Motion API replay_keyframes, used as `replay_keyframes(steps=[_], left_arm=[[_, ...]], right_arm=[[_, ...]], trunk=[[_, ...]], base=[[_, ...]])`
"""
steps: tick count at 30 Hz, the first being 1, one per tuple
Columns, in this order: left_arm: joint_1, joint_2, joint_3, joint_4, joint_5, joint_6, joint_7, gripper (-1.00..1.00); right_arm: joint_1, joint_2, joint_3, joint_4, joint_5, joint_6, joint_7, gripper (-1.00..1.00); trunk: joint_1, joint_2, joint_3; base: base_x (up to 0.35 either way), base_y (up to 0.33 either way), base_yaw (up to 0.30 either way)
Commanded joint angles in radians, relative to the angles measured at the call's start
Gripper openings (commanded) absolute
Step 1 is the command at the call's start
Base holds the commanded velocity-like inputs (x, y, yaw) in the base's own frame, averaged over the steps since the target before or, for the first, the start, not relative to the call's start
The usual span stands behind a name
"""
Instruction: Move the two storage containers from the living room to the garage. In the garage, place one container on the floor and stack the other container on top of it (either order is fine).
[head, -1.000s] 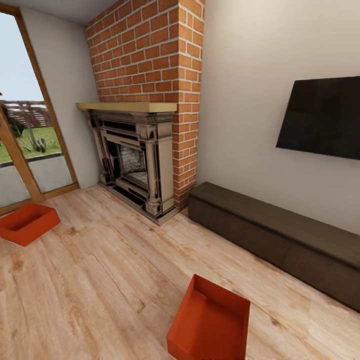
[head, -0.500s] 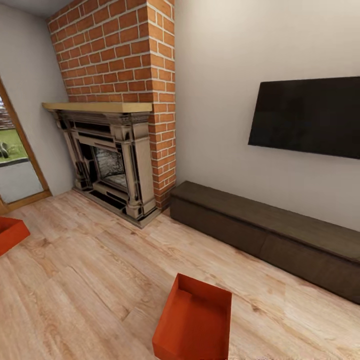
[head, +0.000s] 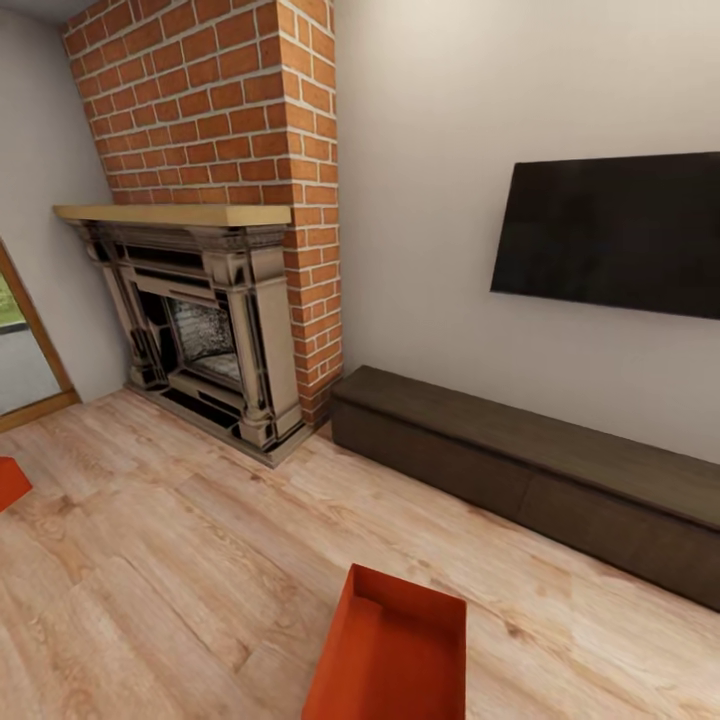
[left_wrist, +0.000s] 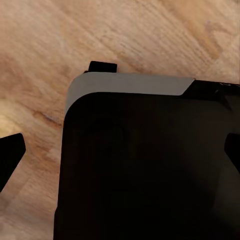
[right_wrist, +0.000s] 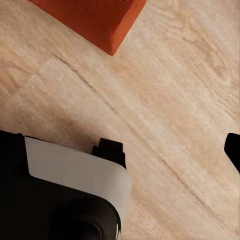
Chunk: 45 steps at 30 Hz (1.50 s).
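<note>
I am in the living room (head: 150, 560), on its light wood plank floor. One orange-red storage container (head: 390, 655) lies on the planks at the bottom centre of the head view, open side up. A corner of the second container (head: 10, 482) shows at the left edge. The right wrist view catches a corner of a container (right_wrist: 95, 20) on the planks beyond my right gripper (right_wrist: 120, 150), whose one visible fingertip (right_wrist: 233, 149) stands far out at the picture's edge. My left gripper (left_wrist: 120, 152) hangs open and empty over my dark base (left_wrist: 150, 165).
A red brick fireplace (head: 215, 300) stands in the far corner. A long dark low bench (head: 520, 465) runs along the wall under a black TV (head: 610, 235). A wood-framed glass door (head: 20, 360) is at the far left.
The head view has swung to the right, so the fireplace and the containers sit further left in the picture. The left container has slid almost out of it. Nothing itself has moved.
</note>
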Motion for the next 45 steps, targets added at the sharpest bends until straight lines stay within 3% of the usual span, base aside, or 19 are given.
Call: replay_keyframes(steps=[1,9,35,45], left_arm=[[0.001,0.000,0.001,-0.002,0.010,0.001,0.000,1.00],[0.001,0.000,0.001,-0.002,0.009,0.000,0.001,1.00],[0.001,0.000,0.003,-0.002,0.008,0.000,0.002,1.00],[0.001,-0.001,0.002,-0.002,0.009,0.001,0.002,1.00]], right_arm=[[-0.001,0.000,-0.008,0.003,0.006,-0.005,0.003,1.00],[-0.001,0.001,-0.010,0.003,0.005,-0.005,0.001,1.00],[-0.001,0.000,-0.010,0.003,0.004,-0.005,0.001,1.00],[-0.001,0.000,-0.010,0.003,0.005,-0.005,0.001,1.00]], trunk=[[0.001,0.000,-0.001],[0.001,0.000,-0.001],[0.001,0.000,-0.001],[0.001,0.000,-0.001]], base=[[0.314,0.164,0.000],[0.226,0.091,-0.052],[0.004,0.001,-0.261],[0.000,0.034,-0.053]])
